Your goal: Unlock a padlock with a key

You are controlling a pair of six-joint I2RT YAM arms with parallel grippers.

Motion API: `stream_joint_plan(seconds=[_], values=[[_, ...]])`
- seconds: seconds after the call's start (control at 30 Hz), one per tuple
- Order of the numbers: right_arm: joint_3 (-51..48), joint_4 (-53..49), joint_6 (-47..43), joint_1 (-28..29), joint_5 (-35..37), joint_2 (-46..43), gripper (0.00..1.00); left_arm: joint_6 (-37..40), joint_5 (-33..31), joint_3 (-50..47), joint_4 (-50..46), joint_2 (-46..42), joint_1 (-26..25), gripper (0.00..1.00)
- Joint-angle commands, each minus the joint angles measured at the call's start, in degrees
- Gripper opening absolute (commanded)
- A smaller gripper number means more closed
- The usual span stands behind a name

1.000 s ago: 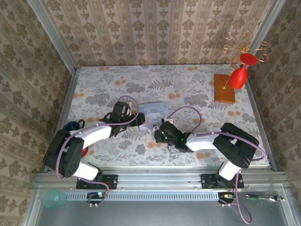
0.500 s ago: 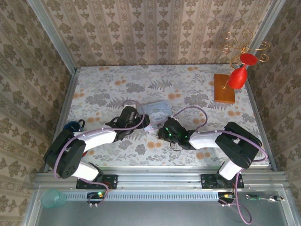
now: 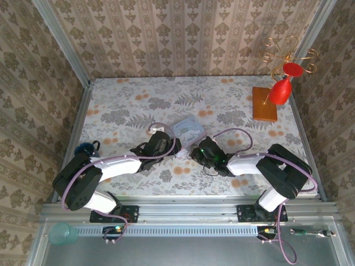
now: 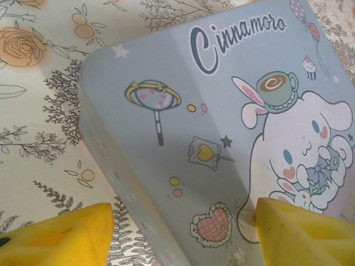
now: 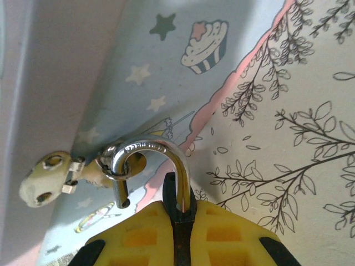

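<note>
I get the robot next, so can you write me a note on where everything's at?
Left tool: open, yellow fingertips either side of a corner of the tin.
Right tool: shut on the padlock; its shackle hooks through the tin's latch ring.
Done: padlock gripped; the shackle's short end looks free, so it may be unlocked.
Left: confirm that, then unhook it from the ring.

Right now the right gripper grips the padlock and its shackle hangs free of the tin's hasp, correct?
Not quite. The right gripper does grip the padlock, but the right wrist view shows its shackle hooked through the hasp on the tin, not hanging free of it.
</note>
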Motion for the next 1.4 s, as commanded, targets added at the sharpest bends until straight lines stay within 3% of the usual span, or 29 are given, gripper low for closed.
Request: stream_joint_plan(seconds=[0.0,0.53,0.7,0.83,0.97,1.07,1.37], values=[[1.6,-1.2,2.4,-1.3,2.5,-1.6,0.00,-0.5,-0.4,-3.2,-10.7,2.6,-1.3,0.66],[1.6,-7.3,3.0,-5.4,0.9,-5.5,0.00,-1.3,-1.5,-3.0,-10.9,2.1,-1.9,0.67],[0.3,-9.1,0.8,-5.7,0.8,-6.4,0.01,1.2,3.2,-1.4,-9.7,1.2,-1.2,0.69],[0.6,-14.2,-6.9,-6.5,0.2,-10.4,0.01,4.5,2.8,1.5,-14.4,0.9,0.3,0.72],[2.4,-25.1,-17.4,-6.5,0.2,-16.2,0.02,8.3,9.2,1.6,-12.6,1.8,5.6,0.72],[1.6,-30.4,-22.5,-6.5,-0.5,-20.2,0.02,12.6,9.0,5.4,-17.5,3.6,7.1,0.73],[-1.1,-36.9,-25.9,-6.2,-6.7,-25.1,0.02,17.7,10.9,11.0,-20.2,8.8,11.6,0.75]])
